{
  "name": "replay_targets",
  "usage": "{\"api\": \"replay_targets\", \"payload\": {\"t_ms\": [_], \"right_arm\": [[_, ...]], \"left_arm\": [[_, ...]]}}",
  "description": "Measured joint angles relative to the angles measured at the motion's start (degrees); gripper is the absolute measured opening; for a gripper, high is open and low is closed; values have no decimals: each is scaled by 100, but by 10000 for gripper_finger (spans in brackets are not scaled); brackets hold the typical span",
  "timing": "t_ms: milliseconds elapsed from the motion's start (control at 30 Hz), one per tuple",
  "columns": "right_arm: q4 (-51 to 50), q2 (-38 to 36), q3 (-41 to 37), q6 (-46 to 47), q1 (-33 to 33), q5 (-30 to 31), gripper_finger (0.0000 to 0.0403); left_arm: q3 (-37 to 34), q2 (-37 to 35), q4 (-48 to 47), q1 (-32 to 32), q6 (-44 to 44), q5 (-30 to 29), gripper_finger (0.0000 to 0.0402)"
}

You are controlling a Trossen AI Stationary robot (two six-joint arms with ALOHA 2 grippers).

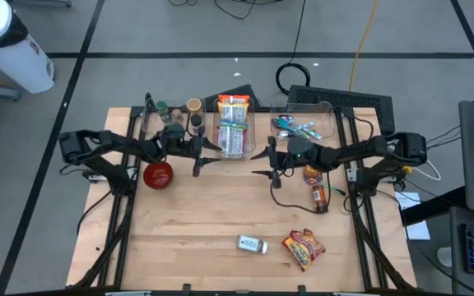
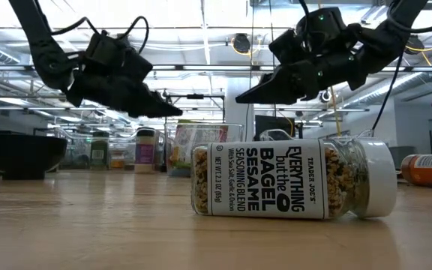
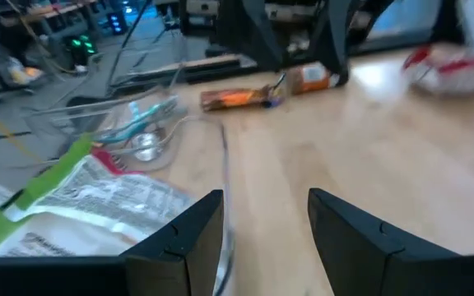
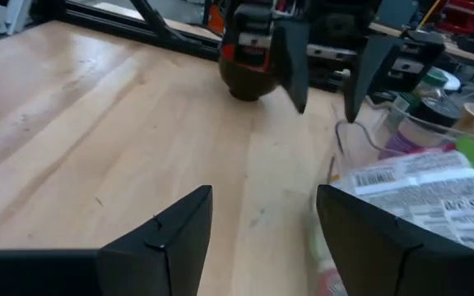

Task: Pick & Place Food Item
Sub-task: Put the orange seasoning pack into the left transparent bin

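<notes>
- The seasoning jar (image 1: 252, 244) lies on its side on the wooden table (image 1: 204, 214), at about 6 o'clock from the table's middle, near the front edge. In the low view the jar (image 2: 291, 178) fills the foreground, its white cap to the right, its label reading "Everything but the Bagel Sesame".
- Just beside it, at its 3 o'clock, lies a red-and-yellow snack bag (image 1: 303, 248).
- A bottle with an orange label (image 1: 318, 196) lies at the jar's 2 o'clock, well apart from it.
- The right gripper (image 1: 263, 162) hovers above the table at the jar's 12 o'clock, fingers spread wide, holding nothing.
- The left gripper (image 1: 208, 154) hovers at the jar's 11 o'clock, tips pointing at the right gripper, fingers likewise apart and empty.
- A clear bin with packaged food (image 1: 233, 126) sits at the back, at 12 o'clock between the two grippers.
- A red bowl (image 1: 158, 174) sits near the left arm, at the jar's 10 o'clock.
</notes>
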Motion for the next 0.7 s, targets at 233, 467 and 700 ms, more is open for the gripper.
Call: {"api": "replay_targets", "payload": {"t_ms": [233, 467, 700], "right_arm": [[-215, -2, 0, -123, -156, 2, 208], [-251, -2, 0, -256, -150, 6, 208], [-625, -265, 0, -319, -111, 767, 208]], "left_arm": [[0, 173, -57, -540, 990, -1447, 186], [0, 171, 172, -1115, 1448, -2341, 186], [2, 171, 555, -1358, 802, -2674, 186]]}}
